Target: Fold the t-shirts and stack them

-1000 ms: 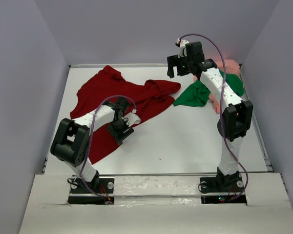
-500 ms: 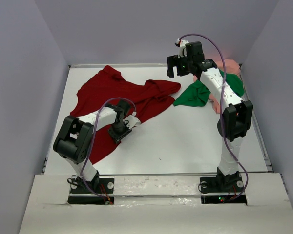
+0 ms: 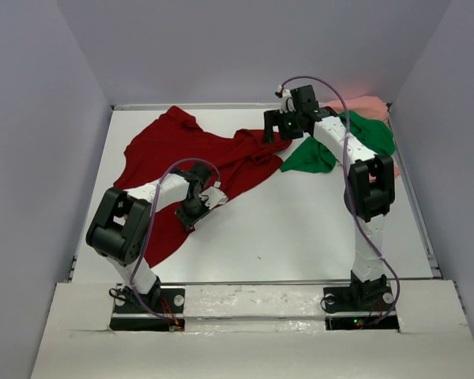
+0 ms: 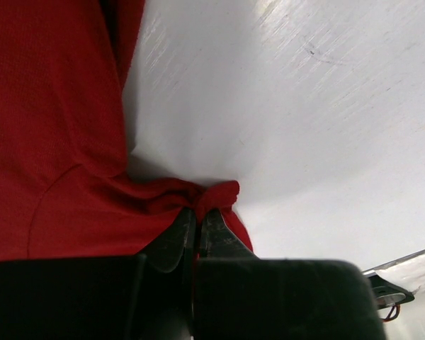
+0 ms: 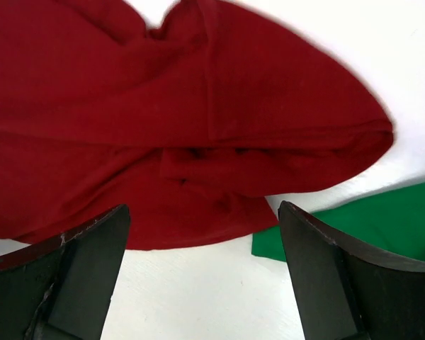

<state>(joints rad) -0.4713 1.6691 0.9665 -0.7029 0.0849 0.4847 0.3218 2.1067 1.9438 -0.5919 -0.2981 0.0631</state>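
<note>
The dark red t-shirt (image 3: 197, 154) lies crumpled across the left and middle of the white table (image 3: 300, 221). My left gripper (image 3: 191, 215) is shut on its near edge; the left wrist view shows a bunched fold of dark red t-shirt (image 4: 57, 127) pinched between the closed fingertips. My right gripper (image 3: 278, 126) hovers open over the red shirt's right sleeve (image 5: 219, 127), fingers (image 5: 85, 269) wide apart with nothing between them. The bright green t-shirt (image 3: 316, 154) lies beside that sleeve, partly under the right arm. The pale salmon pink t-shirt (image 3: 371, 104) peeks out behind it at the back right.
Grey walls enclose the table on the left, back and right. A raised rim (image 3: 415, 205) runs along the right edge of the table. Both arm bases (image 3: 146, 304) sit on the white ledge at the near edge.
My left gripper has closed on the red shirt's edge. My right arm has swung left and down, from over the green shirt toward the red sleeve.
</note>
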